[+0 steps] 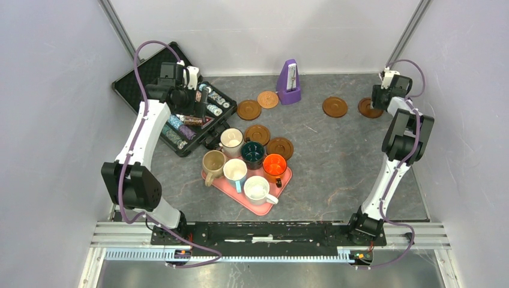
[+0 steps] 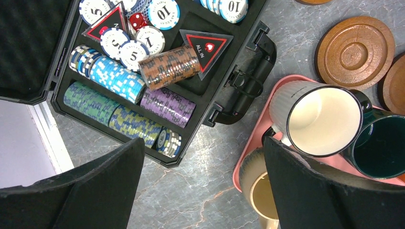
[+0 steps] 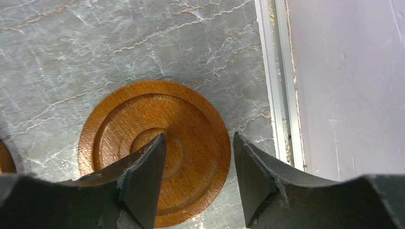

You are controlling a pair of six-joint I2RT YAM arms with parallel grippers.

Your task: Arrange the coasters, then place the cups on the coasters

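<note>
Coaster (image 3: 124,119) flat on table (image 3: 71,47) under R hand (image 3: 198,143), half-open astride its rim, gripping nothing.

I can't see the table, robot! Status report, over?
Left gripper open, empty, above chip case. Right gripper open over far-right coaster. Cups on pink tray. Nothing blocking.

The top external camera is looking down from behind the arms over the whole surface (image 1: 336,168). The left wrist camera is peering closely at the chip case (image 2: 217,88) and pink tray (image 2: 250,152), both shared overhead; the right is hovering just above one coaster (image 3: 191,124).
</note>
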